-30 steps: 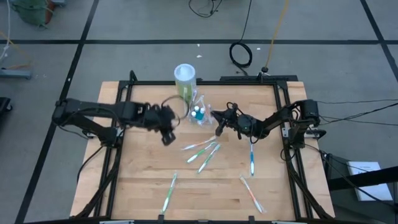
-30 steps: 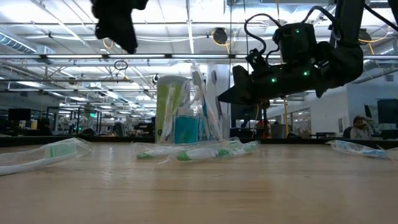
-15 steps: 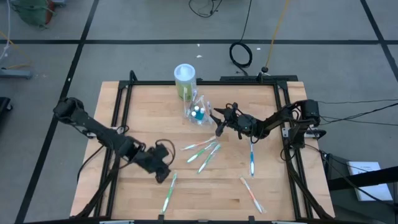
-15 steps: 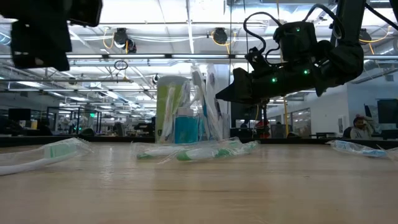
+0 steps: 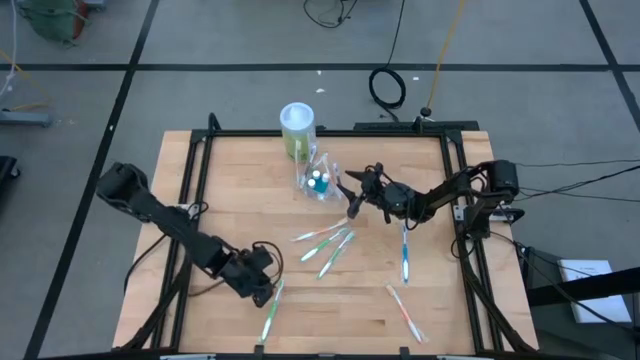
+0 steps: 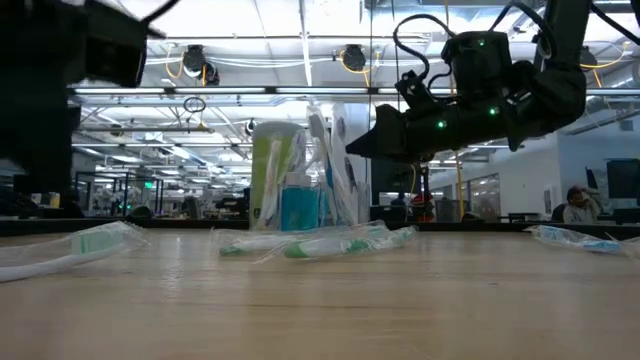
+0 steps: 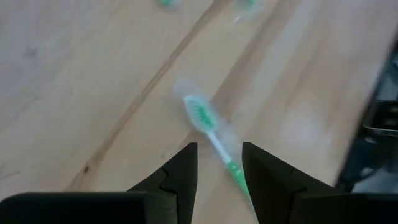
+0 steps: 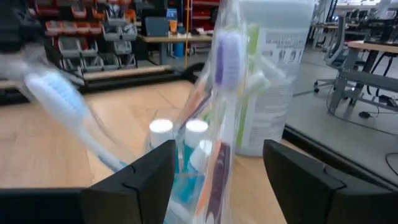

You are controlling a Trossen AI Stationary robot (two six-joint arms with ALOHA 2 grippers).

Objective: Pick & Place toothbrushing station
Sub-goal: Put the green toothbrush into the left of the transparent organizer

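Blurred toothbrush [image 7: 214, 140] runs under left gripper [image 7: 219, 163].

Grey tiled floor [image 5: 200, 90], ceiling strip lights [image 6: 280, 20]

Table [image 5: 220, 200]: light wood, dark frame.

Canister [image 5: 298, 128]: green, white lid, upright; beyond the right gripper [image 5: 349, 196], towards the table's far edge.

Green brush [image 5: 270, 312]: lies flat just in front of the left gripper [image 5: 262, 290]; in the left wrist view its head [image 7: 200, 114] shows ahead of the fingertips, bristles up.

Two green brushes [image 5: 322, 236]: lie side by side at mid-table, between the two grippers, nearer the right one.

Blue brush [image 5: 405, 255]: flat on the table, near the right gripper on its outer side.

Orange brush [image 5: 405, 312]: flat, well apart from both grippers, at the near right corner.

Cable coil [image 5: 388, 87]: on the floor beyond the table.

Person [image 6: 577, 205]: seated in the room behind, far from both grippers.
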